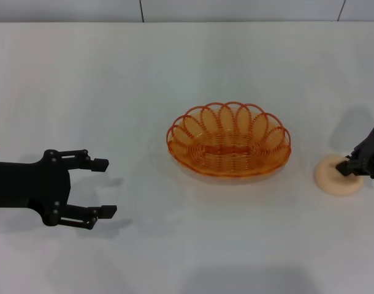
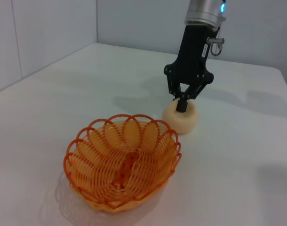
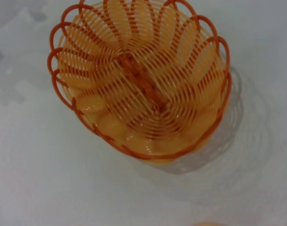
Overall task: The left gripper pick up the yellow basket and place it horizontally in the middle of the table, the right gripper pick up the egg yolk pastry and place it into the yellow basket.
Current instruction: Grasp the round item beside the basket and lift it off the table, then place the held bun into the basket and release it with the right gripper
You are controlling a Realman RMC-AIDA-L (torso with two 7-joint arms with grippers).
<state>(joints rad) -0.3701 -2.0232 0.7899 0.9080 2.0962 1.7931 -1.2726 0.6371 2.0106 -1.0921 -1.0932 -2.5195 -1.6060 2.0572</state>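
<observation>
Head view, near to far. The left gripper [image 1: 105, 188] lies low at about 8 o'clock from the yellow basket [image 1: 229, 140], well apart from it, with its two black fingers [image 1: 101, 163] spread wide and nothing between them. It hovers over bare white surface [image 1: 83, 79].

The yellow basket stands upright and empty near the centre of the surface, its long axis running side to side, its looped rim uppermost and its spiral-woven base resting on the surface.

At about 4 o'clock from the basket, near but not touching it, the egg yolk pastry [image 1: 338, 177] sits on the surface. The right gripper [image 1: 346, 166] reaches in from the right edge, and its tips rest on the top of the pastry.

Left wrist view: the basket [image 2: 122, 162] is nearest, and beyond it lies the pastry [image 2: 181, 118], just clear of the rim. The right gripper [image 2: 182, 106] descends vertically onto the pastry, its fingers [image 2: 174, 92] drawn close together with their tips meeting at the crown of the pastry, pinching it there.

Right wrist view: the basket [image 3: 141, 80] is seen from above, empty, with a straight rib crossing the spiral base.
</observation>
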